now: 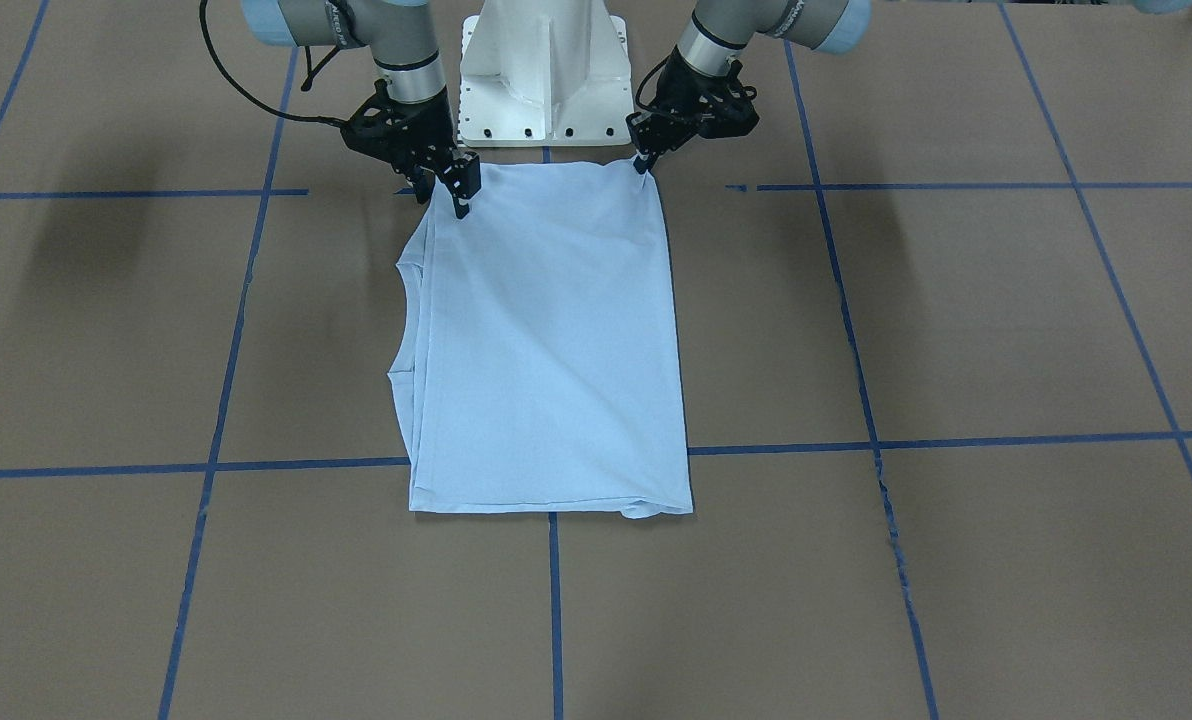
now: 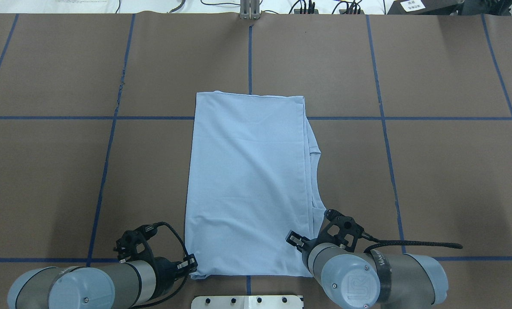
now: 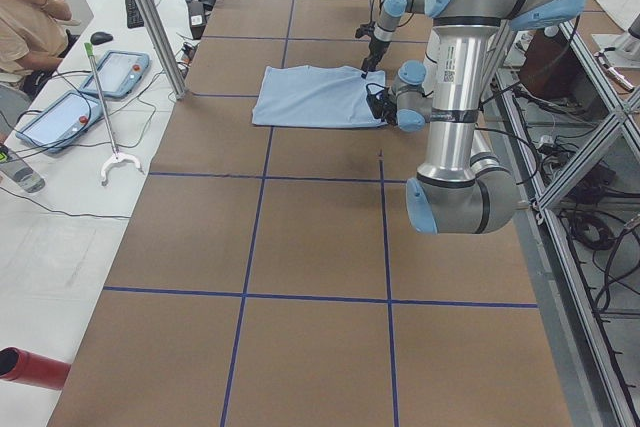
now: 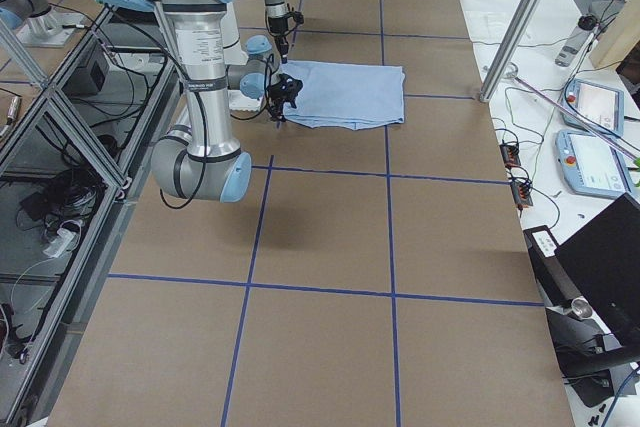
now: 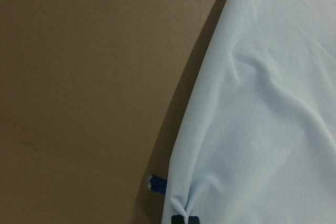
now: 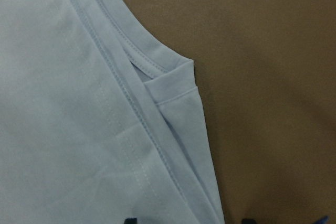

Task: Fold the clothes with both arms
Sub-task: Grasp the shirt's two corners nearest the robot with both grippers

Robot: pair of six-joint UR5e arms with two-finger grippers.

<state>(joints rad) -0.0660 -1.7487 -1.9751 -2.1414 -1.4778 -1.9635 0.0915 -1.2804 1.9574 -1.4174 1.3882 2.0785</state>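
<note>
While its jaws pinch the T-shirt [image 2: 247, 180], the left arm [image 2: 123, 279] leans low.

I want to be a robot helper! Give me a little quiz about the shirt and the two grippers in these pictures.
1. True or false: the shirt lies in a crumpled heap.
2. Which gripper is pinching a corner of it? A) left B) right C) neither
3. Fill in: the collar is on the robot's ___ side of the shirt.

Key
1. False: it lies folded flat.
2. A: the left gripper is shut on a corner; the right gripper is open over the other corner.
3. right
</note>
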